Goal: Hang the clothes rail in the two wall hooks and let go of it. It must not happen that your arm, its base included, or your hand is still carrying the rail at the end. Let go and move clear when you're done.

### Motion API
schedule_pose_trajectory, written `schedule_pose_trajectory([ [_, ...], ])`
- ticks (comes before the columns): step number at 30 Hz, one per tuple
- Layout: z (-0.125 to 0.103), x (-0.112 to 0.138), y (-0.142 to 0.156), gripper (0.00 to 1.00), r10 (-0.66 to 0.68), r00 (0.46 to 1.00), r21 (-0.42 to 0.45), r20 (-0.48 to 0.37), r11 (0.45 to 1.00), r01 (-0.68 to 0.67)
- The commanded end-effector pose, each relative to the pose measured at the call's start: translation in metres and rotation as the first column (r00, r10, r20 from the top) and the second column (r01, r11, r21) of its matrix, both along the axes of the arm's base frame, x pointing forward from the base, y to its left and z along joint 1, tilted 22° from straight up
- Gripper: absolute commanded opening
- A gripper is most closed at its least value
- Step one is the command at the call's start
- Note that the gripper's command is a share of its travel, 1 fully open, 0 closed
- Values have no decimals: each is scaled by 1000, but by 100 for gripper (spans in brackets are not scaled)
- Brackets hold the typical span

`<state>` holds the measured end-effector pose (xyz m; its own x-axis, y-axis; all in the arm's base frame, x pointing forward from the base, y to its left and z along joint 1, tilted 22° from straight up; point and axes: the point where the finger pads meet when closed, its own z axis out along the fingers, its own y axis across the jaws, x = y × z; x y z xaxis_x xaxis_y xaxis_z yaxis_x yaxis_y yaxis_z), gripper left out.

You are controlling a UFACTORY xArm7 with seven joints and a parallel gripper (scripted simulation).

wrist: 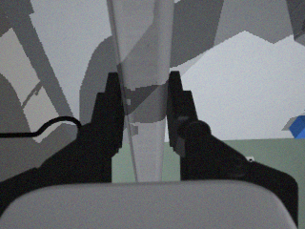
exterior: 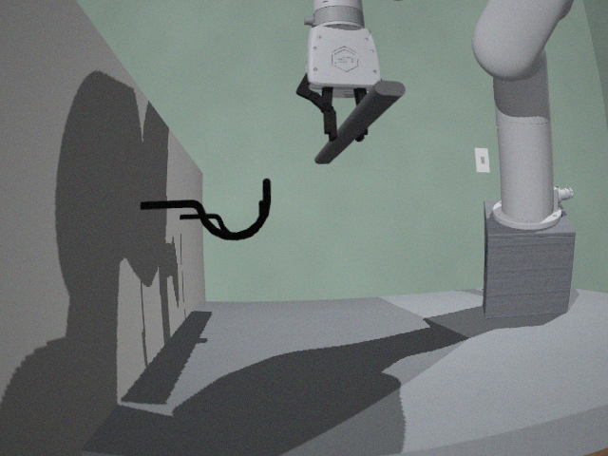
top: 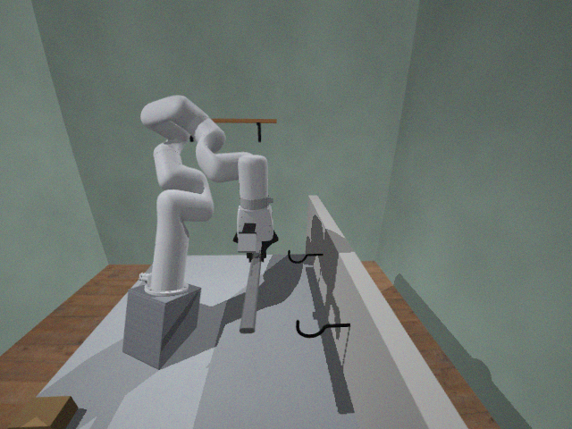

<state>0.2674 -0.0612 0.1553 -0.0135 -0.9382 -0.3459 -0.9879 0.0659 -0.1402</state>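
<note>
Gripper: the gripper (exterior: 344,131) pointed downward and was clamped on the clothes rail (exterior: 358,123), one black finger on each side of the bar, as the wrist view confirmed (wrist: 144,110).

Clothes rail: a grey bar held in the air well above the desk (top: 258,369), grasped near its far end in the top view; most of its length ran toward 6 o'clock from the gripper (top: 249,295).

Wall hooks: two black hooks projected from the low grey wall (top: 369,295), the far hook (top: 302,256) and the near hook (top: 318,330). In the exterior view they overlapped (exterior: 240,220) at about 8 o'clock from the gripper, lower than the rail.

Long axis: in the top view the rail lay roughly parallel to the line joining the two hooks, and apart from both toward 9 o'clock.

Deciding relation: the hooks lay sideways and below the rail, toward the wall, at 3 o'clock from it in the top view. Judged from this, the coming move called for a sideways shift toward the wall, keeping the rail parallel to it, then a descent into both hook cradles.

Risk: a tilted rail would likely catch only one hook.
</note>
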Motion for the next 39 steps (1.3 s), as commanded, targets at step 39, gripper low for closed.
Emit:
schedule_pose_trajectory([
  [39, 9, 56, -5, 0, -2, 1000, -1, 3, 1000, 2],
])
